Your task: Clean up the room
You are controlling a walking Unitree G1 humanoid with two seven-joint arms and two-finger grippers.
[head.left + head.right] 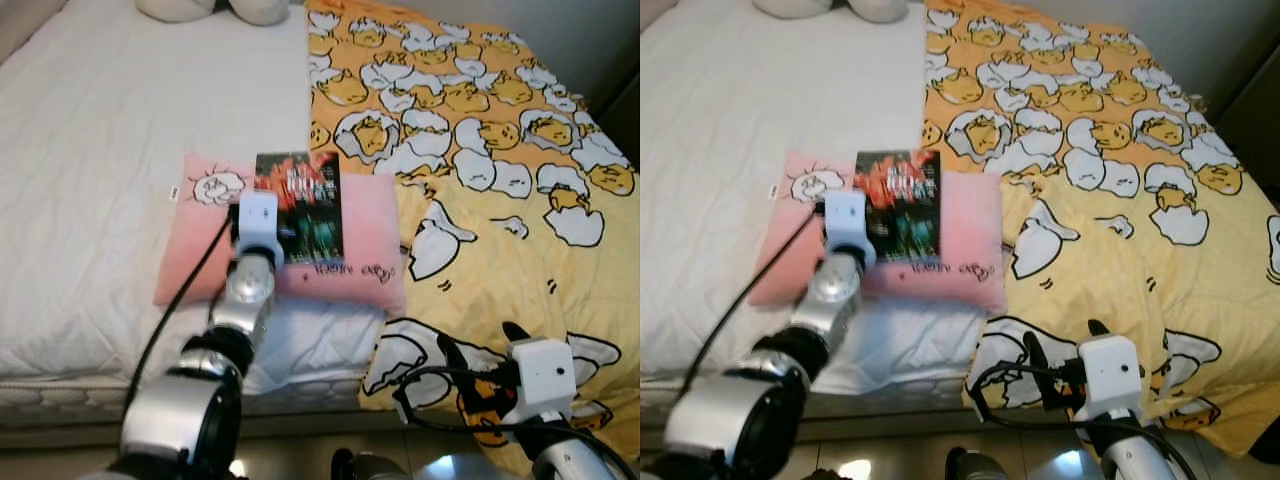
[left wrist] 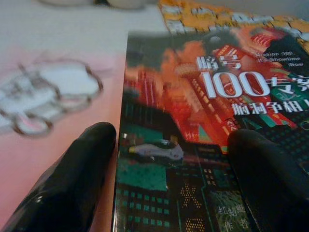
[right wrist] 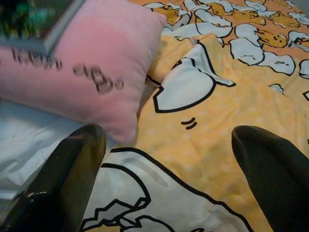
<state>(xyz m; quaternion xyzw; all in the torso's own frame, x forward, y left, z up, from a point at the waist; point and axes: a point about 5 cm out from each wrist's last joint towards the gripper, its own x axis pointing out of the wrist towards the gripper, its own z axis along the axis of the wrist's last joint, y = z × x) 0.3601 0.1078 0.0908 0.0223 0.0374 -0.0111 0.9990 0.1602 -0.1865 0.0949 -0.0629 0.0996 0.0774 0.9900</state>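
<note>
Fingers of our left gripper spread astride the left edge of the book on the pink pillow — right gripper open; soft pillow may let it slip.

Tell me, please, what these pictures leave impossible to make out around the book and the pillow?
- Book: the left end of its near edge is hidden behind the left gripper in the eye views.
- Book's small cover text: blurred in the left wrist view.
- Pink pillow: the printed writing is smeared in the right wrist view.
- Cushions at the bedhead: cut off by the top edge.

white bed carries pink pillow and yellow egg-print duvet.
</note>
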